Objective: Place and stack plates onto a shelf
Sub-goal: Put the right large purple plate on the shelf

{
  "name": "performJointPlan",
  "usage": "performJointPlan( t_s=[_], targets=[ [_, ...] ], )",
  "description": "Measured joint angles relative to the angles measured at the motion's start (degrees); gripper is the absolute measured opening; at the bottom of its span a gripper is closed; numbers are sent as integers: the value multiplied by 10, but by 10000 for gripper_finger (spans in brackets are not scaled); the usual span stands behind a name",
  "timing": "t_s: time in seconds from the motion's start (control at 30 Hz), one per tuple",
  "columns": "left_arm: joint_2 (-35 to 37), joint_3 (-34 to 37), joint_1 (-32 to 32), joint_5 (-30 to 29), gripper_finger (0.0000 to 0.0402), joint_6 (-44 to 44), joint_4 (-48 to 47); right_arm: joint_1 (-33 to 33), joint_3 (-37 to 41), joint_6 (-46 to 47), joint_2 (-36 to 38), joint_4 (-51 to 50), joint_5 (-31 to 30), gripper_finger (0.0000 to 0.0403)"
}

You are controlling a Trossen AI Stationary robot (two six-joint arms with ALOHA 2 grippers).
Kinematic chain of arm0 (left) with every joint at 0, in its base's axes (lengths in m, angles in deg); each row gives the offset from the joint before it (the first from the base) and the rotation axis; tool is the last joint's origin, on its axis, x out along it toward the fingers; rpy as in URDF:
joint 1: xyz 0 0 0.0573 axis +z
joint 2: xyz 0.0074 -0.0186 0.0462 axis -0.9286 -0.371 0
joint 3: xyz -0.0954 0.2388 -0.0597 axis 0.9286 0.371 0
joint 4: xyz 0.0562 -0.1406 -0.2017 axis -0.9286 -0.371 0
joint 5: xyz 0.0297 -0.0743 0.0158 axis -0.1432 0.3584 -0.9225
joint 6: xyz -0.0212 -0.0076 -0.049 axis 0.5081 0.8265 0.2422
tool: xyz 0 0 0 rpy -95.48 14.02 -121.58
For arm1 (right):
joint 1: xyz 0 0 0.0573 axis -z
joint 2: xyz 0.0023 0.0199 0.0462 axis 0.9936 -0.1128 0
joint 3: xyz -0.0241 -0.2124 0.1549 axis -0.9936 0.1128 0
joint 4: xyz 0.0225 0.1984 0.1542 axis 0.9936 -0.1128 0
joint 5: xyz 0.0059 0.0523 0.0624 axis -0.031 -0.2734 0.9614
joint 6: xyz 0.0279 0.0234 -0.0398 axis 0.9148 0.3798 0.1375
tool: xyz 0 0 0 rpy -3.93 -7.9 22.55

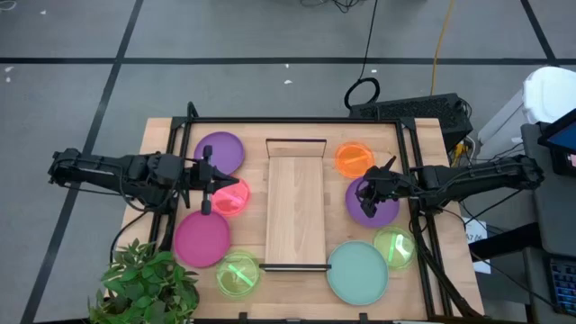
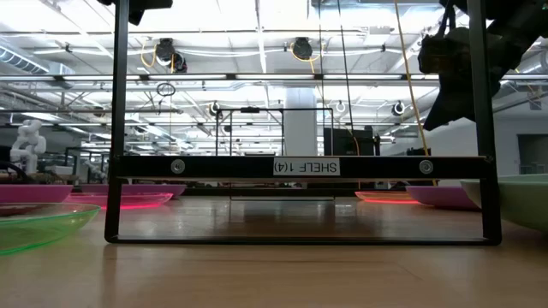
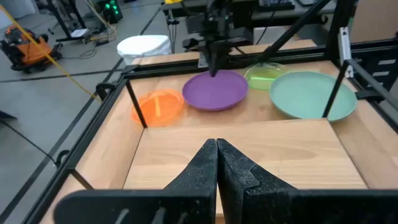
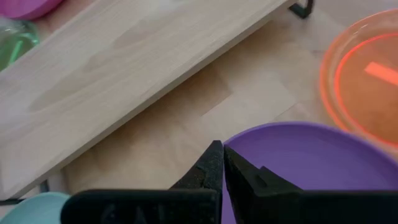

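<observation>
Plainly, the job has hardly begun: the shelf (image 1: 295,202) lies bare down the middle of the table (image 1: 162,135), and every plate in the high view sits on the table beside it. On the left side are a purple plate (image 1: 221,151), a pink-red plate (image 1: 231,198), a magenta plate (image 1: 201,238) and a green plate (image 1: 238,274); on the right side are an orange plate (image 1: 353,159), a second purple plate (image 1: 371,202), a second green plate (image 1: 394,247) and a pale teal plate (image 1: 357,271). None is stacked on another, though the teal and green plates on the right touch or overlap at their rims. The right gripper (image 4: 222,163) is at the shelf-side rim of the right purple plate, its fingers (image 4: 208,167) pressed together with no plate between them; whether the tips touch the rim cannot be told. The left gripper (image 3: 216,163) hangs over the pink-red plate beside the shelf's left long edge, fingers (image 3: 202,168) also closed on nothing. All eight plates are left to move. The shelf is about as wide as one large plate, so a large plate would likely need to be centred between the long edges, and the black frame posts (image 1: 191,112) at the table's corners and sides limit the arms' sideways room.
</observation>
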Motion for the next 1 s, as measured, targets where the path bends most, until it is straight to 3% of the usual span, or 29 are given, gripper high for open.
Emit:
performJointPlan(
  t_s=[0.4,0.73,1.0],
  targets=[
    [-62,0,18,0,3,-14,0,-52,0,76,-45,-1,-2,0],
    [-81,0,46,0,3,-27,4,-52,-69,97,-150,-37,-1,0],
    [-81,0,53,0,3,-25,4,-44,-122,161,-249,-139,0,0]
  ],
)
